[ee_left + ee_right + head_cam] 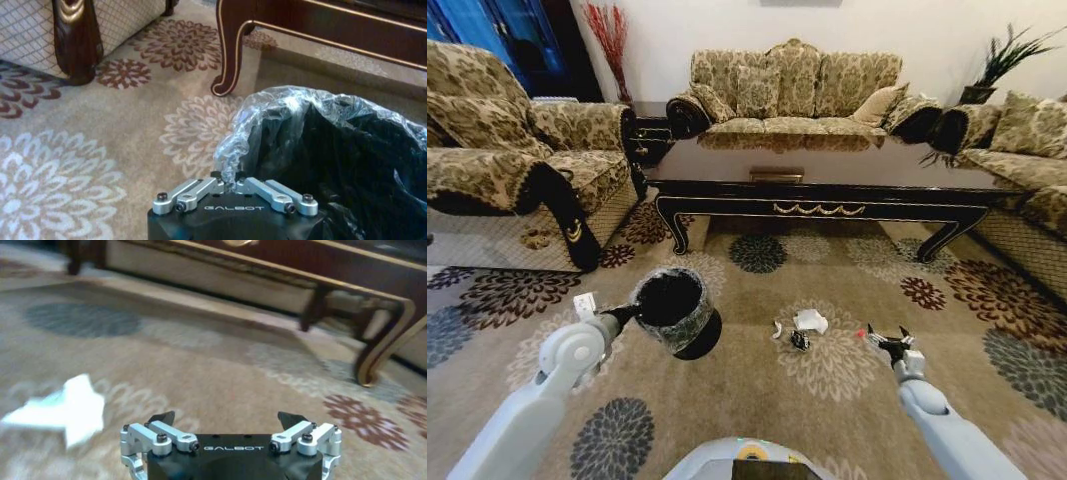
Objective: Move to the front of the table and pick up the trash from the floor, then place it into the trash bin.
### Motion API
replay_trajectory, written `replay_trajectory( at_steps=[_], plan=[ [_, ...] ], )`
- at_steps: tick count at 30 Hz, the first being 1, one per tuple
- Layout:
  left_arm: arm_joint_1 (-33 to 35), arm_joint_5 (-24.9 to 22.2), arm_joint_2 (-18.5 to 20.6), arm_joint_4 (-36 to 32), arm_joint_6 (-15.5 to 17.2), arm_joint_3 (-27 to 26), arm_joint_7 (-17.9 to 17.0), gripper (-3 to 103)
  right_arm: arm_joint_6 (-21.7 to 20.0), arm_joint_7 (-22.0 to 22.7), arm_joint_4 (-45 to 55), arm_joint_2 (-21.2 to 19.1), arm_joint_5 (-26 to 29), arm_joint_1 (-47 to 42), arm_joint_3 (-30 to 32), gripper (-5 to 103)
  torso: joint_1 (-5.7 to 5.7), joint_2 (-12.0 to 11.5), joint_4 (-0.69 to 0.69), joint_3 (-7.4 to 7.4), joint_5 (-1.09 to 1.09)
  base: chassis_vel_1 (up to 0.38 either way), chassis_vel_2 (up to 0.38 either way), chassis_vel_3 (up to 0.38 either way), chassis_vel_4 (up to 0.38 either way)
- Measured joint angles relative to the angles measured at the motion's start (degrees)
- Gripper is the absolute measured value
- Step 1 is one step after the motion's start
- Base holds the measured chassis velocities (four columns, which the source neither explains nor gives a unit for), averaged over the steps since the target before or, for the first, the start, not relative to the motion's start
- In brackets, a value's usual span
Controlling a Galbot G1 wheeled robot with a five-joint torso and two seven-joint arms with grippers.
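Observation:
My left gripper (pixel 632 314) is shut on the rim of the black trash bin (pixel 677 312), which stands upright on the carpet. The left wrist view shows the fingers (pixel 200 189) pinching the liner at the trash bin's (pixel 333 165) rim. On the floor (pixel 847 400) in front of the table (pixel 827 170) lies the trash: crumpled white paper (pixel 810 320) with a dark scrap (pixel 799 341) beside it. My right gripper (pixel 889 343) hovers open just right of them, low over the carpet. In the right wrist view the paper (pixel 63 407) lies off to one side of the open right gripper (pixel 227 418).
A small red speck (pixel 862 334) sits close to the right gripper. Patterned sofas (pixel 517 150) flank the table at left, back and right. The table's curved leg (pixel 230 55) stands near the bin. Open carpet lies between me and the table.

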Motion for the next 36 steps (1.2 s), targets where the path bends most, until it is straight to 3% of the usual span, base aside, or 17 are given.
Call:
replay_trajectory(
  at_steps=[1,3,4,5,7,11,14,17,26,32,35,36],
  plan=[
    [0.0,0.0,0.0,0.0,0.0,0.0,0.0,4,0.0,0.0,0.0,0.0,0.0,0.0,0.0,100,0.0,0.0,0.0,0.0,0.0,0.0,0.0,0.0,0.0],
    [0.48,0.22,-0.59,-0.4,0.04,0.07,-0.4,4,3.53,-9.2,-5.0,-0.7,-1.91,1.22,1.87,100,0.0,0.0,-0.01,0.0,0.0,0.0,0.0,0.0,0.0],
    [0.48,0.22,-0.59,-0.4,0.04,0.07,-0.4,4,3.53,-9.2,-5.0,-0.7,-1.91,1.22,1.87,100,0.0,0.0,-0.01,0.0,0.0,0.0,0.0,0.0,0.0],
    [0.72,0.48,-0.95,-0.56,0.05,0.31,-0.6,4,5.83,-15.45,-8.46,-0.88,-3.5,2.17,3.27,100,0.0,0.0,0.01,0.0,0.0,0.0,0.0,0.0,0.0],
    [0.98,0.85,-1.18,-0.71,0.08,0.66,-0.81,4,8.27,-21.39,-12.72,-0.99,-5.86,3.32,4.9,100,0.0,0.0,0.01,0.0,0.01,0.0,0.0,0.0,0.0],
    [1.31,1.03,-1.22,-1.15,0.1,0.85,-1.11,4,10.22,-24.76,-18.6,-0.74,-10.37,5.13,6.17,100,0.0,0.0,-0.01,0.0,0.0,0.0,0.0,0.0,0.0],
    [1.63,1.01,-1.05,-1.49,0.11,0.65,-1.31,4,11.18,-24.55,-21.54,-0.09,-13.63,6.45,6.47,100,0.0,0.0,0.0,0.0,0.01,0.0,0.0,0.0,0.0],
    [2.25,0.95,-0.82,-2.06,0.14,0.07,-1.61,4,11.56,-19.84,-24.19,0.75,-17.54,7.68,5.98,100,0.0,0.0,0.02,0.0,0.01,0.0,0.0,0.0,0.0],
    [3.51,0.87,-1.02,-3.15,0.15,-0.7,-2.05,4,8.73,-9.61,-25.0,2.23,-22.09,8.05,4.58,103,0.0,0.0,0.02,0.0,-0.01,0.0,0.0,0.0,0.0],
    [3.54,0.87,-1.12,-3.22,0.15,-0.73,-2.32,4,8.37,-7.71,-25.3,2.91,-23.96,7.54,4.75,94,0.0,0.0,0.0,0.0,0.0,0.0,0.0,0.0,0.0],
    [3.53,0.88,-1.33,-3.22,0.15,-0.47,-2.68,4,7.49,-5.05,-25.36,3.69,-25.82,6.9,4.95,78,0.0,0.0,0.0,0.0,0.0,0.0,0.0,0.0,0.0],
    [3.53,0.88,-1.33,-3.22,0.15,-0.47,-2.68,4,7.49,-5.05,-25.36,3.69,-25.82,6.9,4.95,78,0.0,0.0,0.0,0.0,0.0,0.0,0.0,0.0,0.0]
  ],
)
